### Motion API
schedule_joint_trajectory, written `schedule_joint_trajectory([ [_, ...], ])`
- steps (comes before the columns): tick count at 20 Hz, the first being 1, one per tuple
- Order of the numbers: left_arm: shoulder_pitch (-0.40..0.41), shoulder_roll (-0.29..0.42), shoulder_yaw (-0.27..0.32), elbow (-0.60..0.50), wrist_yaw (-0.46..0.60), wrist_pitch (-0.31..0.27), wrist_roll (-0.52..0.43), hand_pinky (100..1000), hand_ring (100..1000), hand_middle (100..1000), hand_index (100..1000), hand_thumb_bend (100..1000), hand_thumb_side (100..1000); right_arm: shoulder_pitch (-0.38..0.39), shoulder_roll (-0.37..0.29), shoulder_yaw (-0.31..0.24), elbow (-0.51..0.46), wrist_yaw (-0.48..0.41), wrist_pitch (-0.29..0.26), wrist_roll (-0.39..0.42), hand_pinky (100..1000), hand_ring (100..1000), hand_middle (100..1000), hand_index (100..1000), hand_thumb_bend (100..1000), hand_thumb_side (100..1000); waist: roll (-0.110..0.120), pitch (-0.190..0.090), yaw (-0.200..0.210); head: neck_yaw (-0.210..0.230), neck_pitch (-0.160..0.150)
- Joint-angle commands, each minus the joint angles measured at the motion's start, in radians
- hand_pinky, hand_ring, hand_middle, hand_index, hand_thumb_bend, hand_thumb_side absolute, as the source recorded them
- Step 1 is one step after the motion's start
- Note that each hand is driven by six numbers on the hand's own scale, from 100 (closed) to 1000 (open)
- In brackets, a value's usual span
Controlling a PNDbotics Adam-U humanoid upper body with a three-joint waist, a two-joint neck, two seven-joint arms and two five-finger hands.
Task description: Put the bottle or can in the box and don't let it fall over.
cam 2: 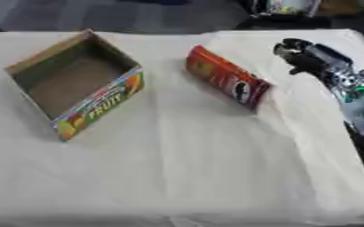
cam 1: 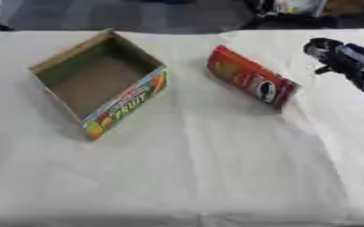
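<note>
You have a table [cam 1: 216, 177] draped in a wrinkled white cloth [cam 1: 239, 146]. On it sits an open cardboard fruit box [cam 1: 100, 84]; to the box's right, well apart, a red can [cam 1: 251, 77] lies on its side.

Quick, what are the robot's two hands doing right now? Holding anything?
Right hand: in the air beside the red can, holding nothing; whether its fingers are open or curled cannot be told.
Left hand: not in view.

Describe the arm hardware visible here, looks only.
Only the right arm shows. The right hand is glossy black. Behind it the forearm is silver-grey with exposed parts and small green lights. The left arm is out of view.
</note>
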Motion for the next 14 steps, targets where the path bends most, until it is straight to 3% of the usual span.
schedule_joint_trajectory([
  [1,-0.008,0.033,0.015,-0.016,-0.006,-0.001,0.000,456,875,958,742,331,664,-0.017,-0.038,-0.005,-0.027,0.018,-0.009,0.006,812,1000,1000,1000,100,802,0.007,-0.030,-0.001,-0.004,-0.002],
  [14,-0.009,0.033,0.014,-0.015,-0.003,-0.002,0.000,456,875,958,741,332,663,-0.019,-0.042,0.028,0.004,0.018,-0.024,0.050,818,1000,1000,1000,100,806,0.008,-0.026,0.000,-0.007,-0.002],
])
